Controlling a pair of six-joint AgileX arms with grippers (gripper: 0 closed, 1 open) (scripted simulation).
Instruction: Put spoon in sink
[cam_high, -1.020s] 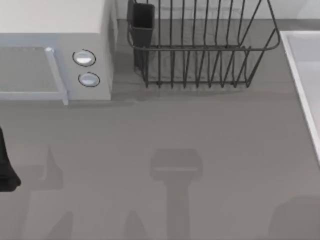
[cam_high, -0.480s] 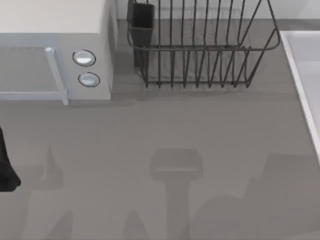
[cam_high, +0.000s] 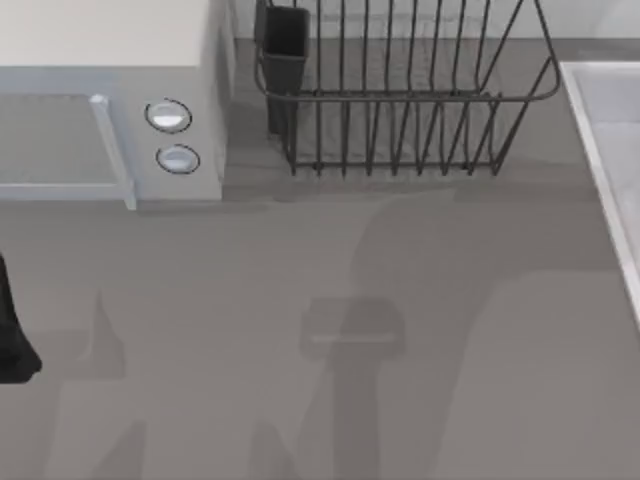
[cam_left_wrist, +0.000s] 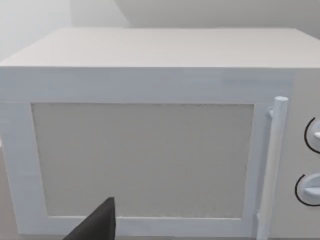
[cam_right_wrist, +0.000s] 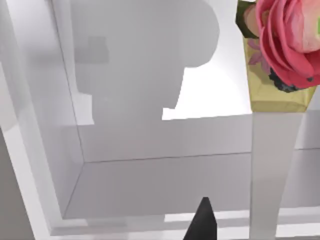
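Hovering over the sink (cam_right_wrist: 150, 170), right claw (cam_right_wrist: 202, 222), grip state unclear; left arm parked.

- a flat grey table top (cam_high: 300, 260) fills the middle, with soft dark shadows lying across it.
- a big white box microwave with two round knobs (cam_high: 110, 100) sits at the table's far left.
- its pale grey door and long white handle (cam_left_wrist: 272, 165) face the left wrist view.
- a dark wire dish rack (cam_high: 400, 90) stands at the back, just beside the microwave.
- a pink flower in a yellow pot (cam_right_wrist: 282, 55) sits by a white wall.
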